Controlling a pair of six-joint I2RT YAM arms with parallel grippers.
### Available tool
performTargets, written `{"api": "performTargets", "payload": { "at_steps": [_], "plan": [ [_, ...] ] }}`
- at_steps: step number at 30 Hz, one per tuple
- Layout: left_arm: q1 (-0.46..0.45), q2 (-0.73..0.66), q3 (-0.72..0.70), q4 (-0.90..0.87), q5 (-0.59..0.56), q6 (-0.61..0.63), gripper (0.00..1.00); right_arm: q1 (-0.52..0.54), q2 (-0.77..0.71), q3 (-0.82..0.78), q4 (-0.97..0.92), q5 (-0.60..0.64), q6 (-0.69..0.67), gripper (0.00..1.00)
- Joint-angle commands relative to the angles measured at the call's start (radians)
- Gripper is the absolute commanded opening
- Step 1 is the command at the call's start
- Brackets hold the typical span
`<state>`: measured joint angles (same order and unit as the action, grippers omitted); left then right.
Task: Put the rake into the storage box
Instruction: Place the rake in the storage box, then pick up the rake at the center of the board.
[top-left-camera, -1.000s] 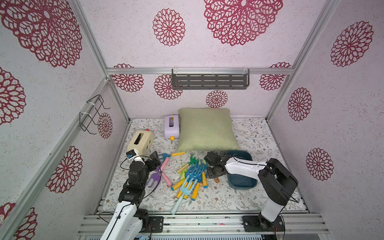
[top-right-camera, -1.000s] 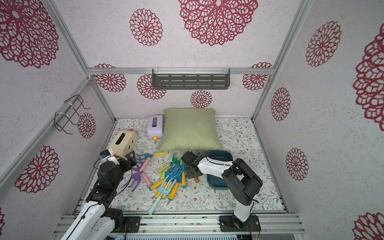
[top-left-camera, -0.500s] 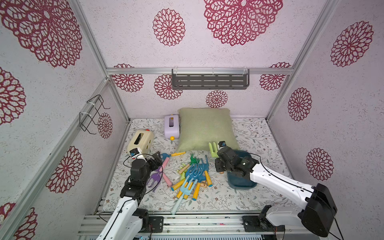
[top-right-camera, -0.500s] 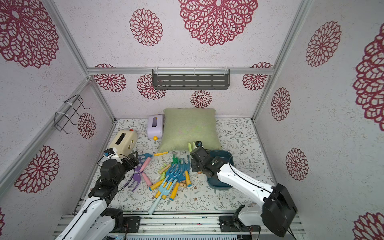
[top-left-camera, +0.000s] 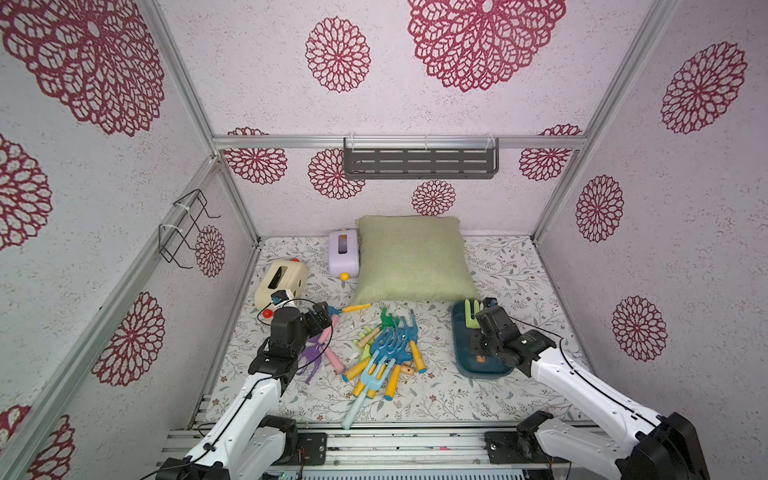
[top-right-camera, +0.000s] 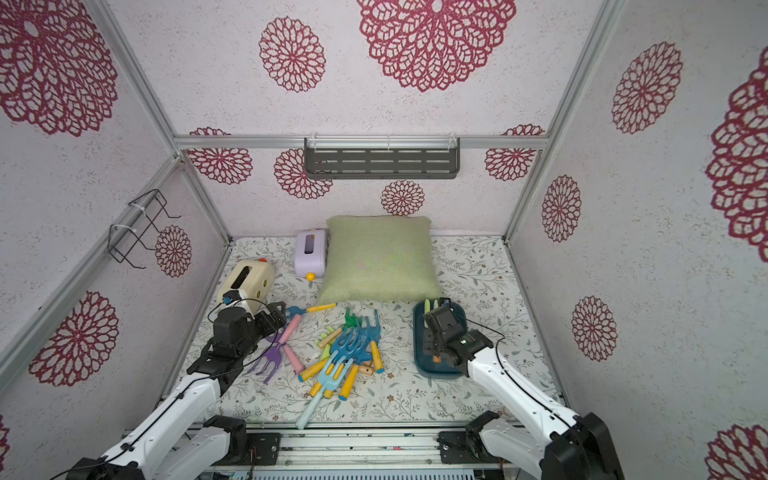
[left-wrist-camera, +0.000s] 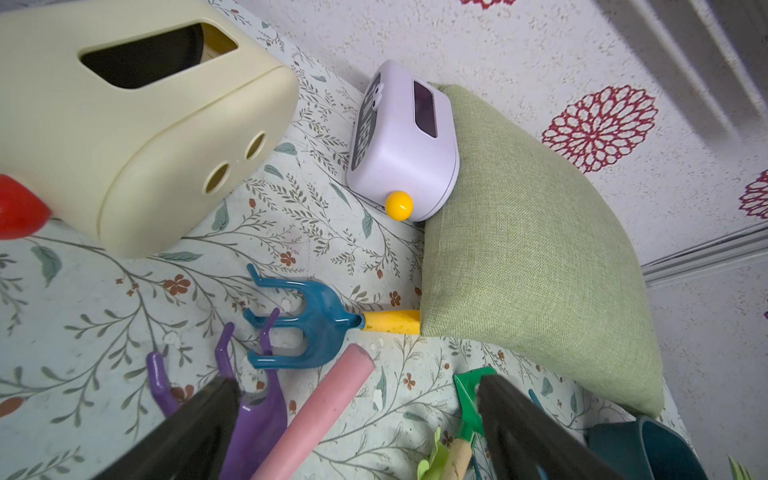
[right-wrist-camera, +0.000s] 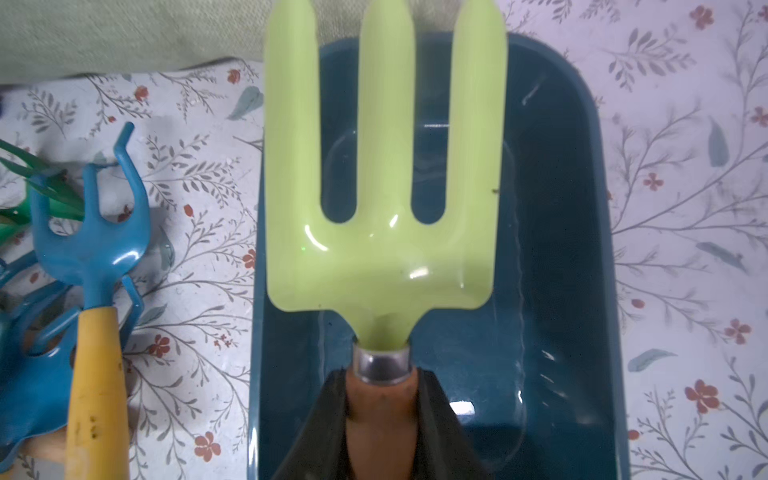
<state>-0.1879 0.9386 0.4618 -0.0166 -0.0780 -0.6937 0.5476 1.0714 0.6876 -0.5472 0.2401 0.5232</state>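
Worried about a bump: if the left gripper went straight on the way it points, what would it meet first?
Probably the pink handle, lying between its open fingers beside the purple rake; the teal rake comes next. Its height above them is unclear.

Mat (top-left-camera: 498, 270): cushion (top-left-camera: 411, 259), tub (top-left-camera: 461, 345), tools (top-left-camera: 390, 349), toasters (top-left-camera: 343, 253) perhaps.

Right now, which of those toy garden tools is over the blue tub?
The light green three-pronged rake, clamped by the right gripper over the storage box; all the other tools lie on the flowered mat.
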Motion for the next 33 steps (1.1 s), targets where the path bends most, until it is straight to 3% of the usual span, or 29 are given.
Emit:
{"api": "performTargets", "payload": {
  "at_steps": [1, 2, 4, 6, 10, 15, 19, 25, 33],
  "plan": [
    [-0.057, -0.009, 0.038, -0.075, -0.056, -0.038, 0.98, -0.005, 0.018, -0.010, 0.042, 0.005, 0.027, 0.16],
    [-0.077, -0.014, 0.048, -0.115, -0.066, -0.052, 0.98, -0.005, 0.024, -0.018, 0.050, 0.000, 0.030, 0.20],
    [-0.131, -0.036, 0.072, -0.235, -0.097, -0.106, 1.00, -0.005, 0.034, -0.031, 0.059, -0.005, 0.033, 0.41],
    [-0.190, -0.067, 0.074, -0.310, -0.101, -0.151, 0.99, -0.005, 0.026, -0.041, 0.064, 0.000, 0.032, 0.53],
    [-0.328, -0.097, 0.103, -0.466, -0.138, -0.239, 0.97, -0.006, -0.027, -0.027, 0.078, -0.023, 0.011, 0.68],
    [-0.502, -0.025, 0.188, -0.602, -0.187, -0.292, 0.96, 0.017, -0.065, 0.016, 0.110, -0.160, -0.027, 0.69],
    [-0.604, 0.084, 0.266, -0.683, -0.217, -0.300, 0.96, 0.101, -0.038, 0.045, 0.130, -0.231, -0.041, 0.69],
    [-0.672, 0.199, 0.318, -0.710, -0.186, -0.287, 0.95, 0.183, 0.032, 0.040, 0.183, -0.309, -0.050, 0.68],
    [-0.688, 0.239, 0.302, -0.740, -0.109, -0.274, 0.93, 0.269, 0.173, 0.063, 0.230, -0.336, -0.046, 0.64]
  ]
}}
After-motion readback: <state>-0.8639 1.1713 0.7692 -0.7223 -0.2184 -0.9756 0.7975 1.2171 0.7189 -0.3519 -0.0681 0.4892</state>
